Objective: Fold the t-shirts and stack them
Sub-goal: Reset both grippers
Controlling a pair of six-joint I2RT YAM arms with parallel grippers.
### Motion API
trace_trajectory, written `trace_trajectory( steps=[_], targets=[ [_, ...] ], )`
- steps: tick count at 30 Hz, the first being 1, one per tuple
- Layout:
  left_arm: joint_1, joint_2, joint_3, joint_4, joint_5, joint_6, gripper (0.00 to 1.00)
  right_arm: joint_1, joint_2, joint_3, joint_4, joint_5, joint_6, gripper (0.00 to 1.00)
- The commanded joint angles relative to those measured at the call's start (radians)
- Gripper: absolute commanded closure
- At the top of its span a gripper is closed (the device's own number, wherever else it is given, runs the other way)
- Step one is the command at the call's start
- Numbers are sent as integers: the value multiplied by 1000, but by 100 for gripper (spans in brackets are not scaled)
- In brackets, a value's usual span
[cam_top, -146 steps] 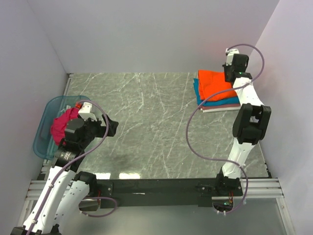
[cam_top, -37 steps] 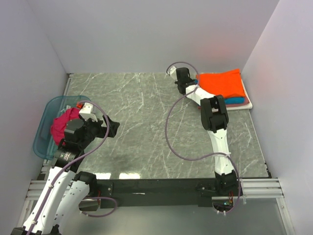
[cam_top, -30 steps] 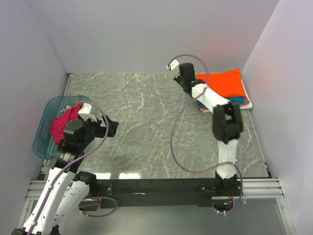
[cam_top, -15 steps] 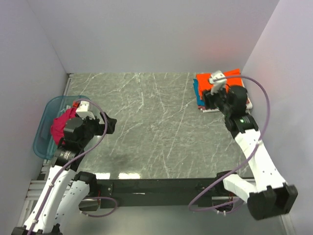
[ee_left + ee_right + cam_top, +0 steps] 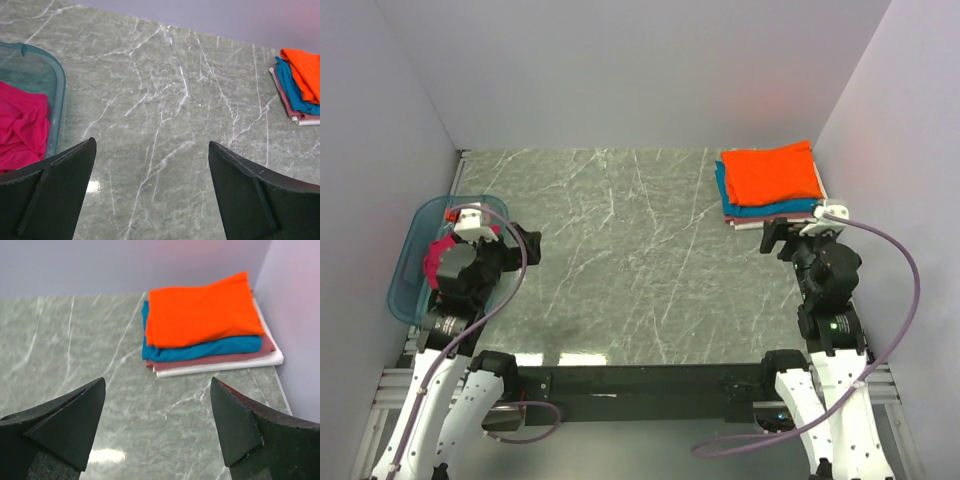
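While soft t-shirts (image 5: 770, 185) lie folded flat, the marbled table (image 5: 620, 260) gleams.

Folded t-shirt stack (image 5: 207, 330), orange topmost

I see the stack of t-shirts (image 5: 768, 185) far right on the table (image 5: 620, 260) (close by the side wall (image 5: 900, 150)), one loose shirt (image 5: 20, 125) in the tub (image 5: 405, 285) far left.
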State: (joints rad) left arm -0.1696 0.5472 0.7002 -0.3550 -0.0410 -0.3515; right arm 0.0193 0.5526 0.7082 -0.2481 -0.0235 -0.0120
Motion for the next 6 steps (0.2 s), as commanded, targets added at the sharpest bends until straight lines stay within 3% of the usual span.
trace_trajectory(
  steps=[1,6],
  targets=[
    [4,-32,-18,31,-13,25,0,-5,-23,0,52,145,133,9],
    [4,-30,-27,39,-22,31,1,-4,1,2,69,195,118,8]
  ],
)
